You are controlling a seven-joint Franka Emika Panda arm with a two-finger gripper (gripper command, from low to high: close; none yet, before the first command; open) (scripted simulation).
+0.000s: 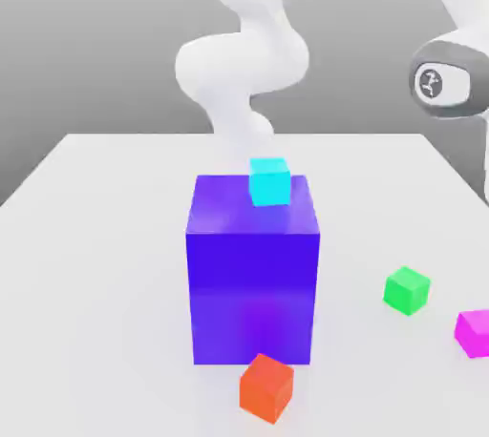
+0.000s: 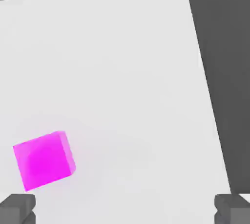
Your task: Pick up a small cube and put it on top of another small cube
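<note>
Exterior view has the magenta cube [image 1: 475, 332] sitting on the white table [image 1: 95, 235] at the near right edge, just right of the green cube [image 1: 407, 289], well apart from the big blue block [image 1: 253, 268] with a cyan cube [image 1: 269, 180] on top. An orange-red cube [image 1: 266, 387] sits near the block's front. Hand view shows the gripper [image 2: 125, 208] with fingers [image 2: 17, 207] spread wide, empty, and magenta off to one side. I'd centre over it first, square the fingers to its faces, then drop straight down.
</note>
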